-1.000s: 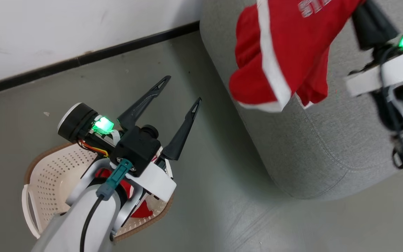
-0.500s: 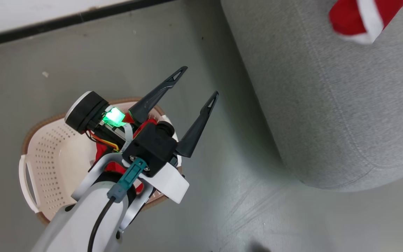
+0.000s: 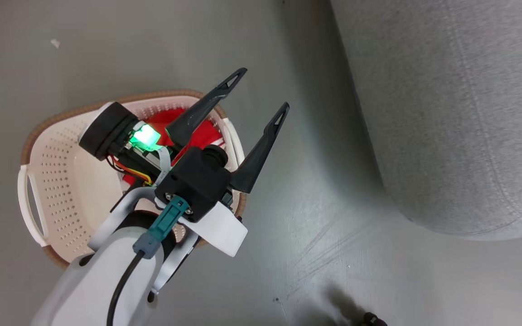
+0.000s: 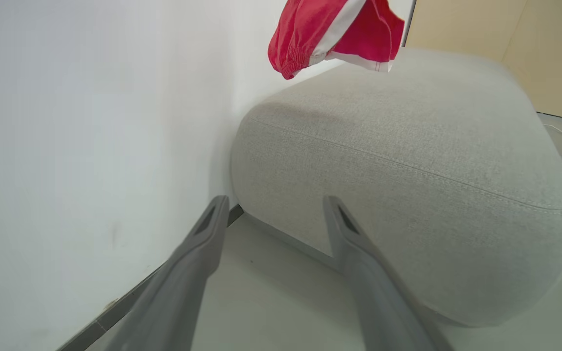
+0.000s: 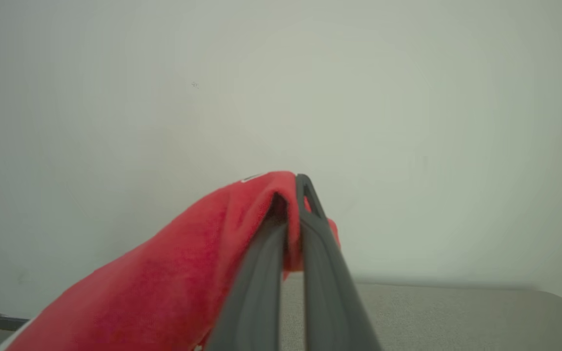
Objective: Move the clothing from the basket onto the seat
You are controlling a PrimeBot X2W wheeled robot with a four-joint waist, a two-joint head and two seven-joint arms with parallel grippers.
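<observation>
Head view: left of the seat [image 3: 460,113] and well apart from it, the basket [image 3: 68,185] stands on the floor [image 3: 315,235], with red clothing [image 3: 166,118] lying inside. My left gripper [image 3: 264,88] hangs on that same side of the seat, nearer to it than the basket. Its fingers are spread wide, hold nothing and point toward the seat's wall end.

From my left wrist, those spread fingers frame the foot of the seat where it meets the wall [image 4: 90,122]. A red garment [image 4: 330,29] with a white stripe hangs above the seat's top, at the wall end. I cannot tell whether its hem brushes the cushion.

From my right wrist, my right gripper [image 5: 291,187] is up over the seat, fingers pressed together and pinching that garment. The cloth drapes off to the left of the fingers, and the seat's grey top lies below them.
</observation>
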